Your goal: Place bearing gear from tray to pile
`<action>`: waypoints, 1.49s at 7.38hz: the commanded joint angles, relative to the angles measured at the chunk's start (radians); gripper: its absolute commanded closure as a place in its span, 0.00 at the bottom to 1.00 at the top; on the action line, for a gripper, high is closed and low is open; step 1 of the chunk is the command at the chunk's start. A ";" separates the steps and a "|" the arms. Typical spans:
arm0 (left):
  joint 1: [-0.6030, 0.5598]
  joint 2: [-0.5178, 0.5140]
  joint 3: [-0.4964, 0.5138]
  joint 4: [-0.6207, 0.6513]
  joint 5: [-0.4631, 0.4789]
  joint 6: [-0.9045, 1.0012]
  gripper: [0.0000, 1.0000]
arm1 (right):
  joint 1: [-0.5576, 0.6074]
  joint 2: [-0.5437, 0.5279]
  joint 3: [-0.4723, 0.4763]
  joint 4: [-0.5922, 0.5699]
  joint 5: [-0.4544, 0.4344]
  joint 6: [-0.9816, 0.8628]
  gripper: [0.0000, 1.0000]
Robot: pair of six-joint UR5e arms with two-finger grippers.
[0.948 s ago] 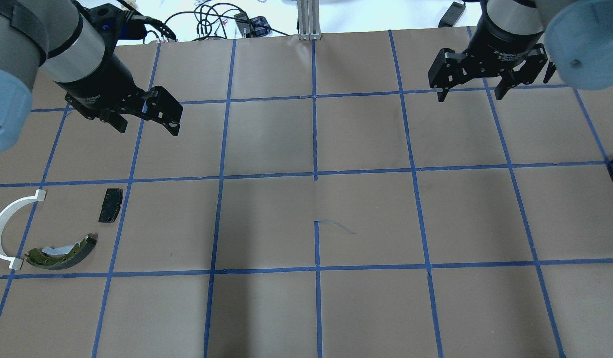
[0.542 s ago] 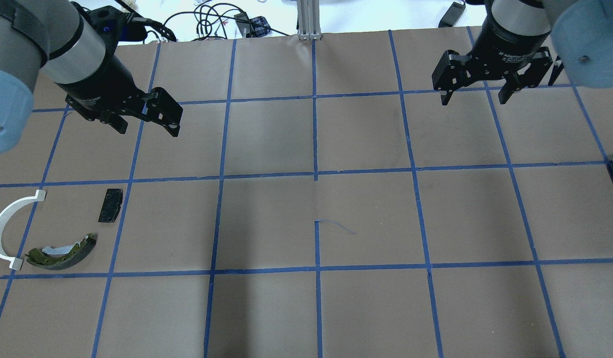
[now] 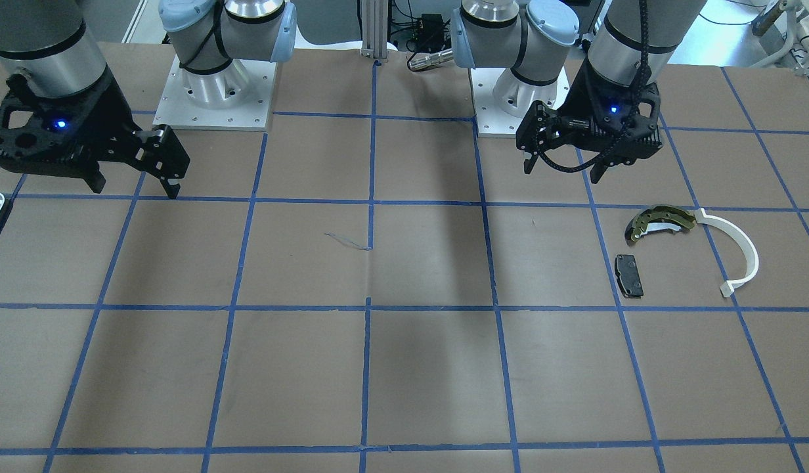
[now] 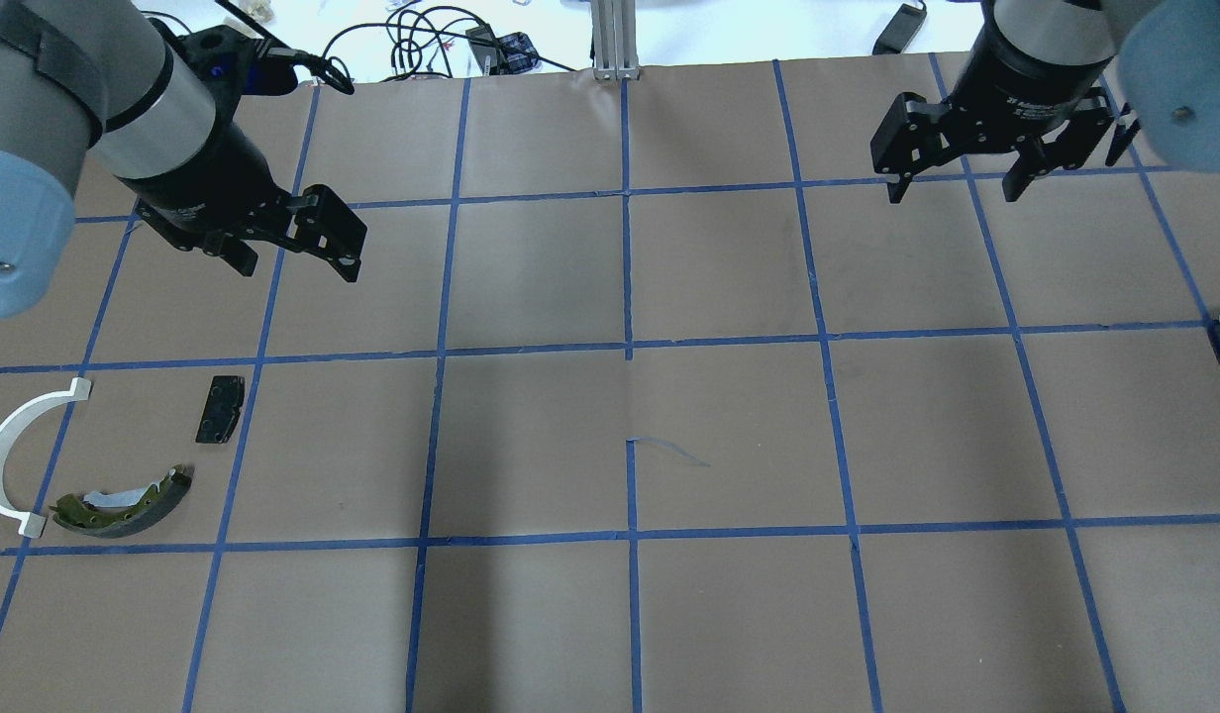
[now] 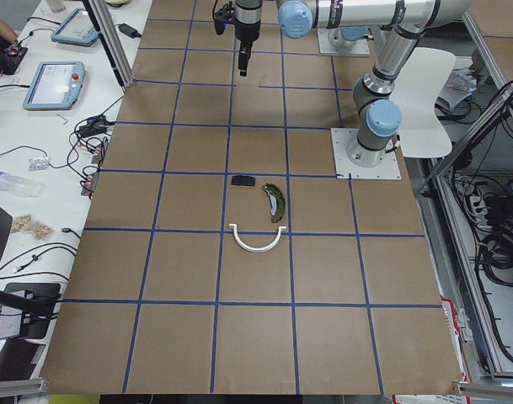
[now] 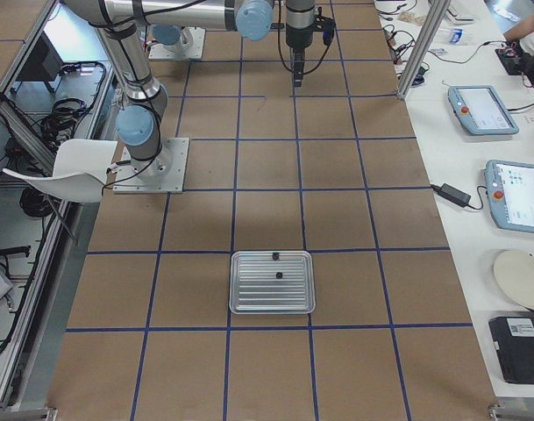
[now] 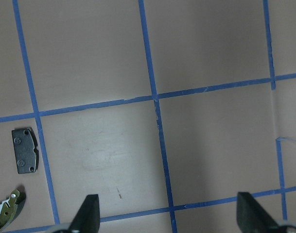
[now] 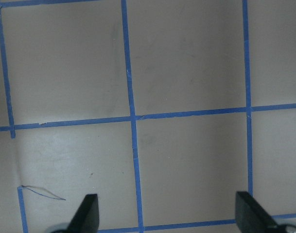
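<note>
The ribbed, silvery metal tray (image 6: 249,296) with rounded corners carried two small dark parts (image 6: 278,274), too small to tell which was the bearing gear; well apart from the tray lay the pile (image 5: 274,202): an olive curved brake shoe (image 4: 125,503), a white plastic arc (image 4: 11,446), a flat black pad (image 4: 220,408); the right gripper (image 4: 953,194) and left gripper (image 4: 299,269) hung spread wide, empty; the right gripper had shifted slightly toward the tray's side; the pile lay unmoved.

The grey metal left arm (image 4: 154,109), with pale blue joint caps, reaches forward and holds its black 2-finger left gripper (image 4: 295,265) slightly tilted, fingers pointing down and jaws spread wide. The matching right arm (image 4: 1041,40) holds the black 2-finger right gripper (image 4: 954,195) likewise, jaws wide apart.
</note>
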 commanded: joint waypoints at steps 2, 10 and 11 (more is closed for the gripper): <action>-0.001 0.001 -0.002 0.000 0.000 0.000 0.00 | -0.272 0.005 0.002 0.008 0.050 -0.290 0.00; 0.001 -0.006 -0.003 -0.003 -0.001 0.002 0.00 | -0.791 0.516 0.006 -0.511 0.048 -0.939 0.00; 0.001 -0.009 -0.003 0.000 -0.001 0.002 0.00 | -0.824 0.569 0.009 -0.588 0.038 -0.953 0.00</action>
